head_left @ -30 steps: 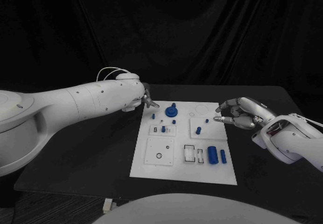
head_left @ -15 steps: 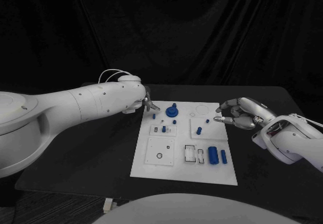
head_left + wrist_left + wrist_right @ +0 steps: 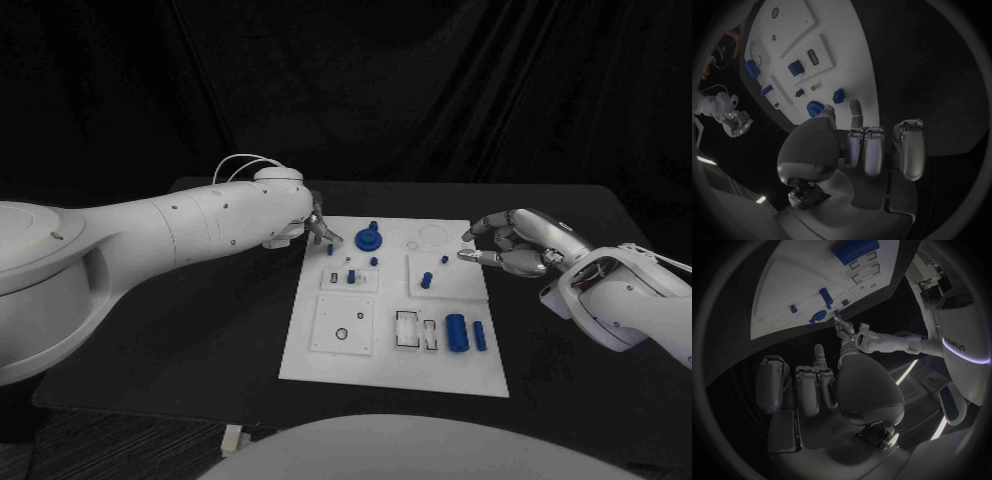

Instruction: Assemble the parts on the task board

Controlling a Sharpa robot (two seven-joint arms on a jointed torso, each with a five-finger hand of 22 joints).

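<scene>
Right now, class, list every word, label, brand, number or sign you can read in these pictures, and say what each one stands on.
One partly legible dark word on the white robot body, in the right wrist view: it seems to read "sharpa".
Task board: no readable text; only outlines and small marks.
Blue parts: no text.
Left hand and right hand: no text.

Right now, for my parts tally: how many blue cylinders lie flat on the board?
2. A thick cylinder and a thin cylinder lie side by side near the task board's near edge; the left hand might hide another.
</scene>
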